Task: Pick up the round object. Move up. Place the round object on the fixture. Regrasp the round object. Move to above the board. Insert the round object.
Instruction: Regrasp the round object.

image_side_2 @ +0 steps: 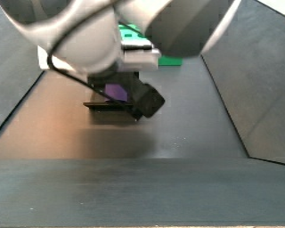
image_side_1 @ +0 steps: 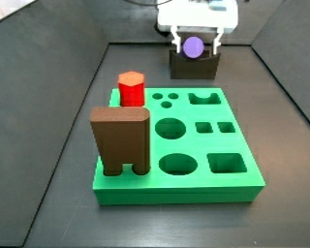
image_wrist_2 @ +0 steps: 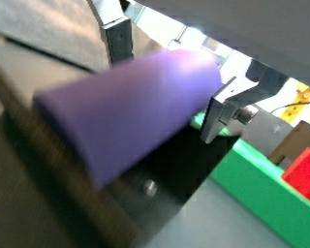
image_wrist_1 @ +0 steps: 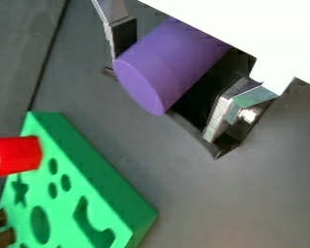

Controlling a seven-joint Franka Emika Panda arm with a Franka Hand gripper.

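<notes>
The round object (image_wrist_1: 165, 68) is a smooth purple cylinder lying on its side between my fingers in both wrist views. My gripper (image_wrist_1: 177, 87) is open around it, one silver finger (image_wrist_1: 238, 108) on each flank. The peg (image_side_1: 193, 46) sits at the top of the fixture (image_side_1: 194, 68), a small dark block at the far end of the floor, and seems to rest in its notch. In a side view the gripper (image_side_2: 124, 87) and arm hide most of the peg (image_side_2: 114, 89) and fixture (image_side_2: 109, 109). The green board (image_side_1: 242, 179) lies apart from them, nearer mid-floor.
A red hexagonal peg (image_side_1: 131, 87) stands in the board's far left corner. A taller brown arch-shaped block (image_side_1: 120, 140) stands on the same side of the board. Dark walls enclose the floor. The board (image_wrist_1: 112, 199) and red peg (image_wrist_1: 13, 155) also show beside the fixture (image_wrist_1: 203, 131).
</notes>
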